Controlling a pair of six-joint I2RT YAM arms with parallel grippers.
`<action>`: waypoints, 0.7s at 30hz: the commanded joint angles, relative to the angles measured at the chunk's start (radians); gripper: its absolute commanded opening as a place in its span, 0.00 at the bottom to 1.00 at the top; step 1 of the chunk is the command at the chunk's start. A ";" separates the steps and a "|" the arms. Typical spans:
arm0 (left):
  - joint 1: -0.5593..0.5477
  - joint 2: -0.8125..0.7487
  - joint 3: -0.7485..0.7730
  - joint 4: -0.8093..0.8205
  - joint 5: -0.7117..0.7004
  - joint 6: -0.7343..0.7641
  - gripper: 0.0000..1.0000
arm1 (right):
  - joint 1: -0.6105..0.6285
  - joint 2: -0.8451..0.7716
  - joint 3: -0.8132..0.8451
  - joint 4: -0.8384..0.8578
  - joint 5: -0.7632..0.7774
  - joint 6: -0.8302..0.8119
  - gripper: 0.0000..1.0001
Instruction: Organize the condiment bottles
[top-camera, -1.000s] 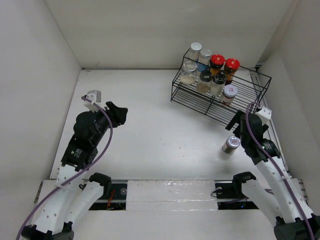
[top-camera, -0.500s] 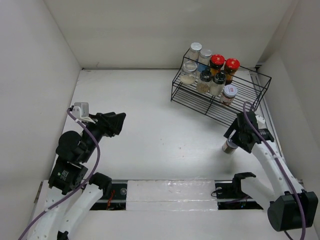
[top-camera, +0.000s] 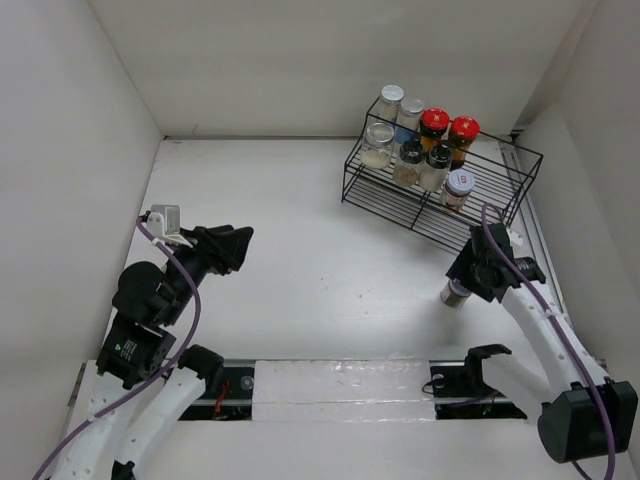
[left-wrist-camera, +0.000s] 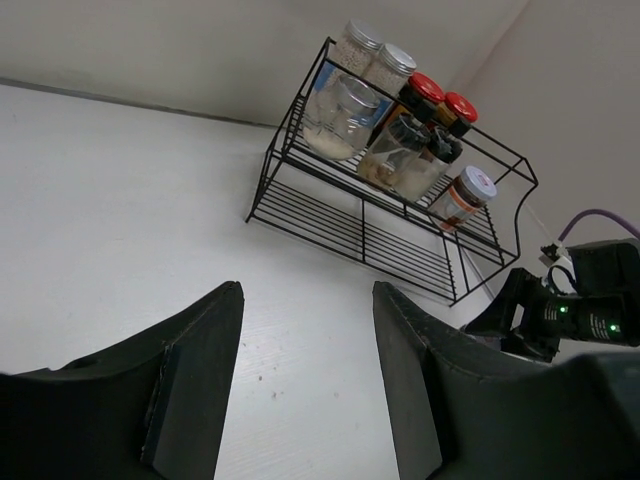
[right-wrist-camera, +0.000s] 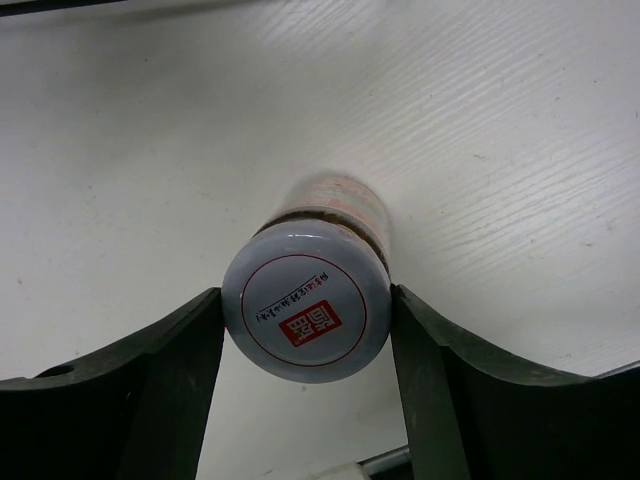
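My right gripper (right-wrist-camera: 305, 293) clamps a small clear silver-capped spice jar (right-wrist-camera: 304, 318) at frame centre, upright on the white table (right-wrist-camera: 500, 120). My left gripper (left-wrist-camera: 307, 292) has its jaws partly apart.

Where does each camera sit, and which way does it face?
Top external: fixed above and behind the arms, looking down on the table and the rack; both arms show, with the left gripper and right gripper.
Left wrist: on the left arm, facing across the table toward the rack; its own fingers fill the bottom, and the right arm shows at the right edge.
Right wrist: on the right arm, looking down on a jar between its own fingers.
Shared: the rack shows in top and left wrist views, the jar in top and right wrist views.
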 joint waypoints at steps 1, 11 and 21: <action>-0.005 0.004 0.017 0.025 -0.016 0.005 0.50 | 0.044 0.004 -0.010 0.057 -0.058 0.003 0.53; 0.028 0.099 0.008 0.016 0.010 0.023 0.49 | 0.231 -0.190 0.366 0.025 0.269 -0.068 0.51; 0.038 0.149 -0.001 0.007 -0.009 0.032 0.47 | 0.149 -0.140 0.440 0.262 0.381 -0.250 0.48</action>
